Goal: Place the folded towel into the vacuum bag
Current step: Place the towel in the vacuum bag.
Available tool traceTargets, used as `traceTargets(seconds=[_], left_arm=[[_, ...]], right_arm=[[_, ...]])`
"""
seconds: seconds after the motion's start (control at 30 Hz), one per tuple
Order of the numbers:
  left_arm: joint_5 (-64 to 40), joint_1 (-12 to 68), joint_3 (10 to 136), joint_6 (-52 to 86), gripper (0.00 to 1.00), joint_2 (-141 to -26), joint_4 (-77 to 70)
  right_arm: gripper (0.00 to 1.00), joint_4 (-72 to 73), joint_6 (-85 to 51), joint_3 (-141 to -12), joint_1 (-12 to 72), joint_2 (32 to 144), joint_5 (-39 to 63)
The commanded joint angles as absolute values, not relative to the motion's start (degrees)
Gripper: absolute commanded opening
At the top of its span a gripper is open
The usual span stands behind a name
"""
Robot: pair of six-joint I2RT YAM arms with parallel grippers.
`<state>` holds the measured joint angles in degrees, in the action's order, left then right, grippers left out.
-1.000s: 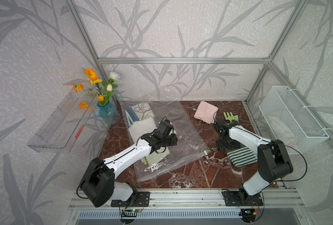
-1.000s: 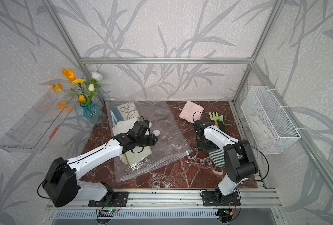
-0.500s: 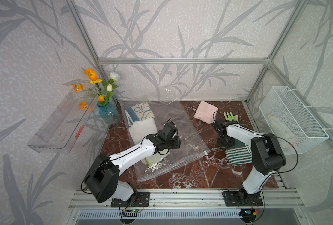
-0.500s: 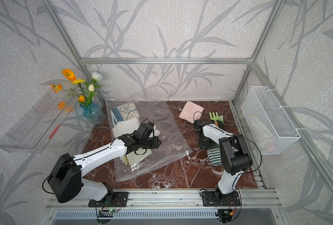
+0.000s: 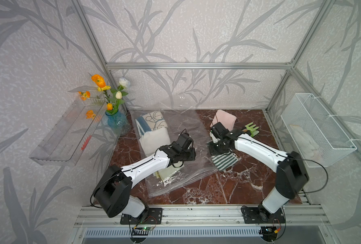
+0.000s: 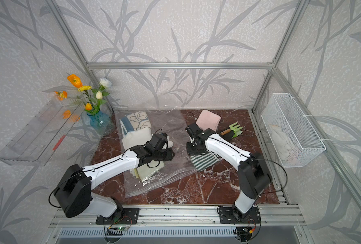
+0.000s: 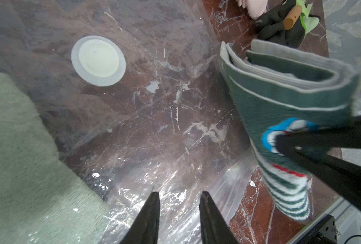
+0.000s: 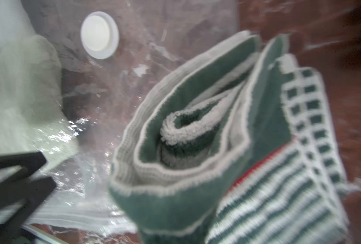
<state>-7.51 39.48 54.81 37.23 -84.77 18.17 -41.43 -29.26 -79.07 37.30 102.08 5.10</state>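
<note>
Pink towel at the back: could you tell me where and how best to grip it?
Probably the pink towel by its front edge, pinched from above: it lies flat as a thick folded pad, with the vacuum bag on its left and the green hand fork on its right.

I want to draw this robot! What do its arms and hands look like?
The left arm and right arm have smooth white shells with chunky black joints. Thin black cables loop beside them. The left hand and right hand are black, with flat, pointed fingers.
</note>
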Motion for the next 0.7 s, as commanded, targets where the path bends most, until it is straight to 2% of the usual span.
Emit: traceTargets(seconds=[0.0, 0.03, 0.1, 0.17, 0.23, 0.27, 0.4, 0.47, 0.57, 0.67], left_arm=[[-6.17, 38.68, 53.47, 38.21, 0.34, -85.18, 17.17], [-6.30, 38.43, 53.04, 38.53, 0.34, -85.09, 16.84], [-6.95, 38.18, 52.75, 39.01, 0.35, -85.06, 16.32], [-8.06, 38.08, 52.89, 39.64, 0.38, -85.41, 15.83], [-9.36, 38.10, 53.00, 40.46, 0.43, -85.87, 14.85], [-9.97, 38.08, 53.18, 41.06, 0.46, -86.13, 14.39], [-12.03, 38.07, 54.24, 42.62, 0.50, -86.71, 12.85], [-12.52, 38.49, 55.74, 42.48, 0.50, -87.32, 12.64], [-12.52, 39.61, 59.11, 41.44, 0.50, -90.29, 12.95], [-13.13, 40.79, 61.91, 40.71, 0.50, -94.35, 12.97]], right_arm=[[0.00, -33.29, -36.11, -83.57, 38.48, 110.89, 10.58], [0.02, -30.53, -38.39, -84.10, 38.41, 112.98, 12.68], [0.13, -25.00, -38.17, -84.77, 38.17, 115.99, 20.47], [0.34, -23.68, -36.04, -85.94, 37.51, 117.35, 29.56], [0.49, -25.88, -31.93, -85.09, 36.62, 115.20, 32.00], [0.55, -27.61, -29.94, -83.41, 35.66, 112.44, 31.13], [0.65, -31.09, -26.21, -72.99, 27.01, 98.90, 29.74], [0.69, -36.99, -23.68, -71.01, 22.96, 93.79, 23.19], [0.81, -42.03, -21.00, -68.71, 17.76, 91.47, 16.60], [0.94, -43.08, -19.00, -69.06, 13.28, 92.89, 18.09]])
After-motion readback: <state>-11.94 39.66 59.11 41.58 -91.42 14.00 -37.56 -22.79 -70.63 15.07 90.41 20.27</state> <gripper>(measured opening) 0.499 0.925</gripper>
